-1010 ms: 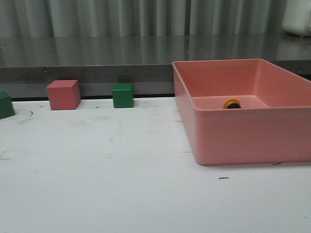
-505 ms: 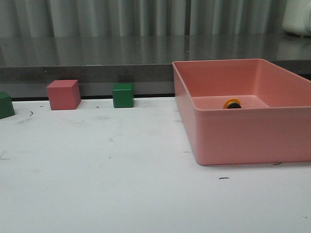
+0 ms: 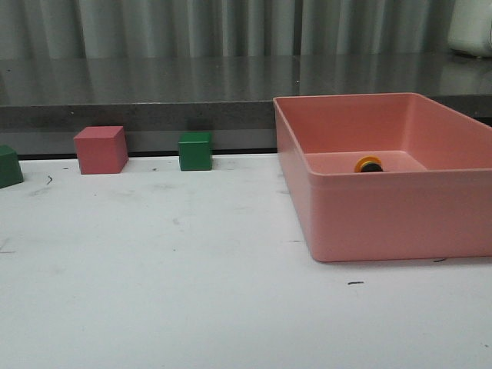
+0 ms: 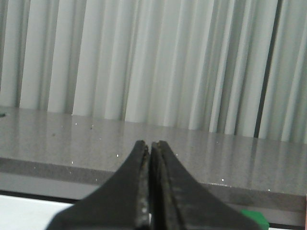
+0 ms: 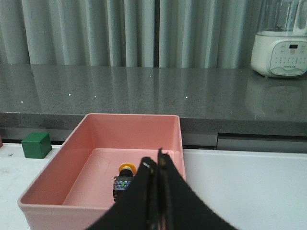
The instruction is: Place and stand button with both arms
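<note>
The button (image 3: 369, 164) lies on its side on the floor of the pink bin (image 3: 384, 223); only its yellow cap and a bit of black body show over the bin's front wall. In the right wrist view the button (image 5: 124, 178) shows yellow cap, black body and bluish base, just beside my right gripper (image 5: 154, 160), which is shut and empty, above the bin's near rim. My left gripper (image 4: 150, 145) is shut with nothing in it and faces the grey counter and curtain. Neither arm appears in the front view.
A pink cube (image 3: 101, 149) and a green cube (image 3: 195, 151) stand at the back of the white table; another green cube (image 3: 9, 166) sits at the far left edge. A grey counter (image 3: 154, 84) runs behind. A white appliance (image 5: 280, 48) stands on it at right.
</note>
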`<state>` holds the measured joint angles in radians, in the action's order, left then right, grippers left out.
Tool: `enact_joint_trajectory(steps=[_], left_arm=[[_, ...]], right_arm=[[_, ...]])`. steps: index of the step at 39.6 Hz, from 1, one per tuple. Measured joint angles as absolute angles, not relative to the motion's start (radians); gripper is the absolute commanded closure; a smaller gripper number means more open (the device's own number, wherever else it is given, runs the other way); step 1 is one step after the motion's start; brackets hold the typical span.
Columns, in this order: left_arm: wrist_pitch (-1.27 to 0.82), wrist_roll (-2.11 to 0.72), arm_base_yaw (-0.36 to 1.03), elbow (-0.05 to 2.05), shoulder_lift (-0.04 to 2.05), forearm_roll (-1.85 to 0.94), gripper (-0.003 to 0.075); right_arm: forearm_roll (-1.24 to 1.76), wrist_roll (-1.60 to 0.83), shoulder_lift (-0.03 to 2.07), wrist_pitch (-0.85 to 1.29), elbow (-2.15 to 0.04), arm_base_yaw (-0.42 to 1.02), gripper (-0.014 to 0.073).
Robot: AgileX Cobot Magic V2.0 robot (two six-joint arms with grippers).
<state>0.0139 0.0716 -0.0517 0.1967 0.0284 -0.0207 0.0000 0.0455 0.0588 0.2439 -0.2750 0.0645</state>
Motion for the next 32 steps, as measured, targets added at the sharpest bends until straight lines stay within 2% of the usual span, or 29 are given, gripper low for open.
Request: enact_joint_trajectory(steps=[7, 16, 19, 21, 24, 27, 30, 32], left_arm=[[-0.101, 0.072, -0.052, 0.348, 0.198, 0.04, 0.0741], [-0.122, 0.072, -0.052, 0.391, 0.345, 0.048, 0.074], [-0.124, 0.072, -0.052, 0.391, 0.351, 0.049, 0.0729], [-0.12, 0.072, -0.052, 0.391, 0.352, 0.049, 0.0686], [-0.116, 0.072, -0.052, 0.391, 0.352, 0.049, 0.0533], [-0.114, 0.072, -0.052, 0.391, 0.352, 0.049, 0.0316], [-0.112, 0.072, -0.052, 0.391, 0.352, 0.049, 0.0103], [-0.11, 0.072, -0.052, 0.391, 0.352, 0.049, 0.0012]], right_arm=[[0.0, 0.046, 0.301, 0.373, -0.478, 0.064, 0.0654], [0.0, 0.046, 0.474, 0.402, -0.535, 0.064, 0.065], [0.0, 0.046, 0.479, 0.402, -0.535, 0.064, 0.0603], [0.0, 0.046, 0.479, 0.402, -0.536, 0.064, 0.0538], [0.0, 0.046, 0.479, 0.402, -0.536, 0.064, 0.038], [0.0, 0.046, 0.479, 0.402, -0.536, 0.064, 0.0167], [0.0, 0.046, 0.479, 0.402, -0.536, 0.064, 0.0022], [0.0, 0.046, 0.479, 0.402, -0.536, 0.064, -0.0048]])
